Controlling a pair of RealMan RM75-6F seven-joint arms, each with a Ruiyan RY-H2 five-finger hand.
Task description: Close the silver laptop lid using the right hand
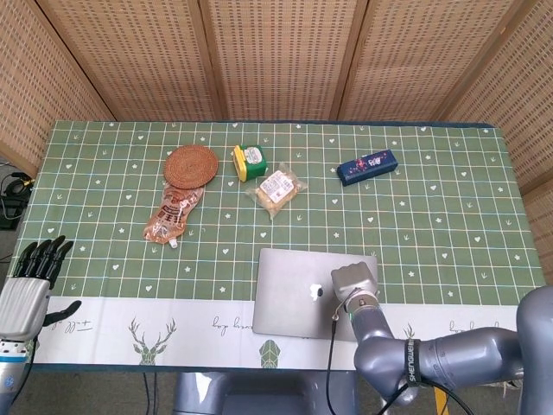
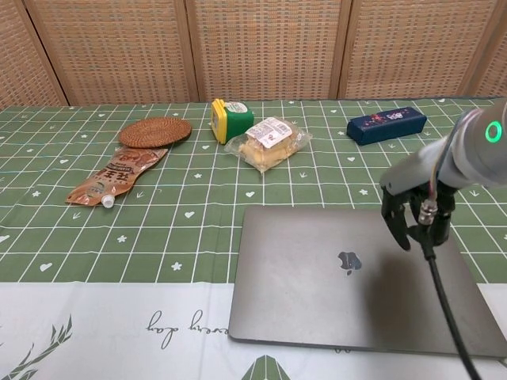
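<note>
The silver laptop (image 1: 289, 292) (image 2: 317, 277) lies at the table's front edge with its lid flat down, logo facing up. My right hand (image 1: 354, 280) (image 2: 413, 212) hovers just above the lid's right part, fingers hanging downward and holding nothing; in the chest view there is a gap between it and the lid. My left hand (image 1: 30, 278) stays off the table's front left corner with its fingers spread and nothing in them; it shows only in the head view.
At the back stand a woven coaster (image 1: 192, 163), a brown pouch (image 1: 173, 216), a yellow-green container (image 1: 250, 161), a wrapped snack (image 1: 276, 189) and a blue box (image 1: 367, 167). A black cable (image 2: 445, 305) hangs from my right wrist over the laptop.
</note>
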